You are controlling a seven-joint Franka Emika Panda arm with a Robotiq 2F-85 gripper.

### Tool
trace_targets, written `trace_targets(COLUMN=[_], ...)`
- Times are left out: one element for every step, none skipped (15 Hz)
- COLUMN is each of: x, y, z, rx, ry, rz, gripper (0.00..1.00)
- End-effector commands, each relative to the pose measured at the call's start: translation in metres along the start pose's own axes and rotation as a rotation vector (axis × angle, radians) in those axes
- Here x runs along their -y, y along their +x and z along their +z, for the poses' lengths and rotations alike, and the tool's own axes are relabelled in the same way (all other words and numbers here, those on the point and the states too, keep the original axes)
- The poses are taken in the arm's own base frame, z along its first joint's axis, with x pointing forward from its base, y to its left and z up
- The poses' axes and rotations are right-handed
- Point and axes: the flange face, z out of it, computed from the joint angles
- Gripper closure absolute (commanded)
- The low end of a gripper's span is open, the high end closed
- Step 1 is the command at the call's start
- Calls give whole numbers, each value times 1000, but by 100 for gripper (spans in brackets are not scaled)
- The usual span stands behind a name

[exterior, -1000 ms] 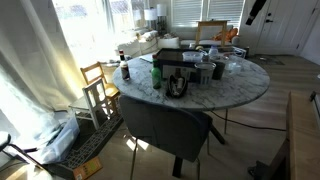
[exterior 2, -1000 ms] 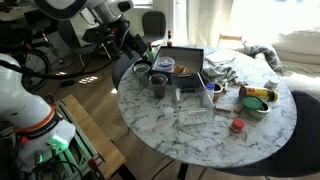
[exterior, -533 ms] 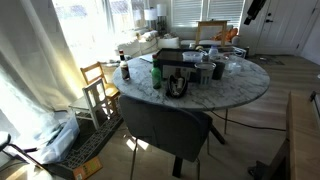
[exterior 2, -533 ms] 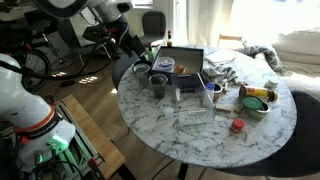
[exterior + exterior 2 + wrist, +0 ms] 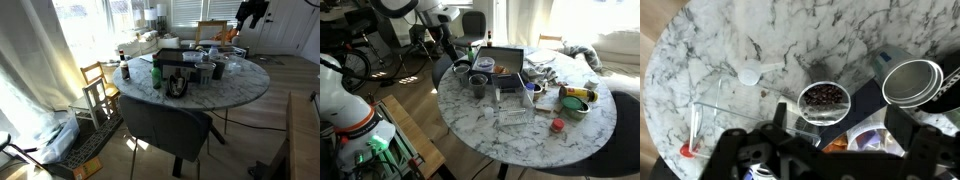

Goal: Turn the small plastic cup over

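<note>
Hovering over the marble table (image 5: pixel 840 30), the gripper (image 5: pixel 825 160) is holding its two fingers (image 5: pixel 735 155) spread apart, empty; one small plastic cup (image 5: pixel 823 100) is standing upright, holding dark beans, between one white scoop (image 5: pixel 753 72) and one metal tin (image 5: pixel 908 82).

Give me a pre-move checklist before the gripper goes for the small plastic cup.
1. Gripper open, nothing held: ok, fingers are spread in the wrist view.
2. Small plastic cup in sight under the wrist: ok.
3. Cup upright, mouth up: ok.
4. Cup empty before flipping: not ok, dark bits lie inside it.
5. Room for the fingers around the cup: cannot tell, the metal cup stands close; the white spoon lies apart.
</note>
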Motion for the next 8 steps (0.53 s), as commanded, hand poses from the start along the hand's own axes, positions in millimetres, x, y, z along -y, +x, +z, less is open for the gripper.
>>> trace_targets(x=[-24, -31, -36, -42, -47, -51, -56, -61], y=[2, 1, 0, 1, 1, 1, 1, 2], z=[24, 30, 37, 44, 51, 59, 67, 76], rx=[67, 81, 97, 104, 116, 128, 142, 154], ry=[7, 5, 3, 0, -3, -7, -13, -19], rz=[186, 235, 282, 334, 384, 435, 490, 539], gripper=[0, 0, 0, 0, 0, 0, 0, 0])
